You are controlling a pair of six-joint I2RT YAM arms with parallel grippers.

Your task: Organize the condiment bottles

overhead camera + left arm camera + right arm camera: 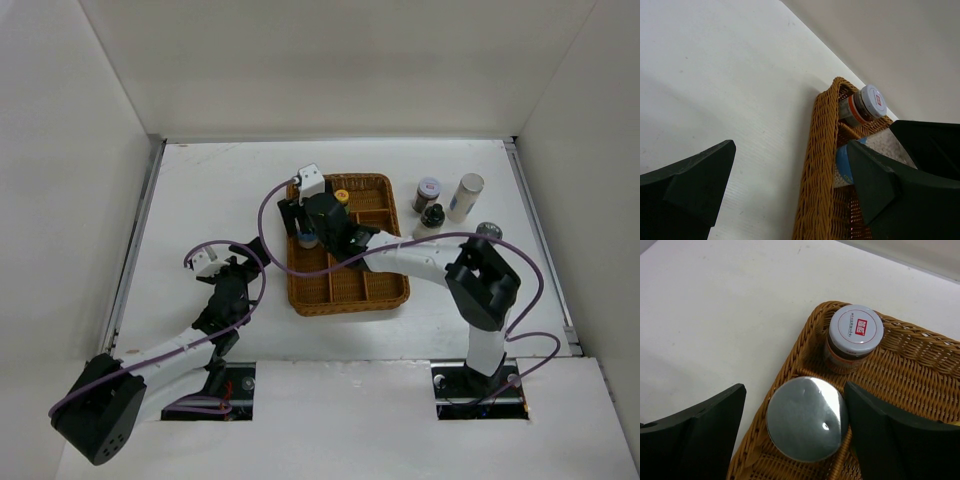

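Big picture first: the white bench [200, 190] carries everything, and the brown wicker tray [350, 305] sits at its middle. The right arm [420, 255] reaches across to the tray's far-left part, and this looks like a set-down being finished. The right jaws stand parted on either side of the white blue-labelled shaker with the silver lid [807, 417]. There is a clear gap on one side and the other finger is close against it, so they grip nothing. The shaker stands upright against the tray's left rim, just beside the short jar with the white, red-printed lid [855, 337] in the far-left corner. The yellow-capped sauce bottle [342, 195] is in the tray too. The left jaws, over bare bench to the tray's left, gape wide and empty.

The next move probably wants a straight lift so neither finger tips the shaker, then a swing right. Four wait there on the bench beyond the tray: a tall white shaker [465, 197], a grey-topped grinder [488, 232], a dark black-capped bottle [432, 217] and a short jar [427, 190].
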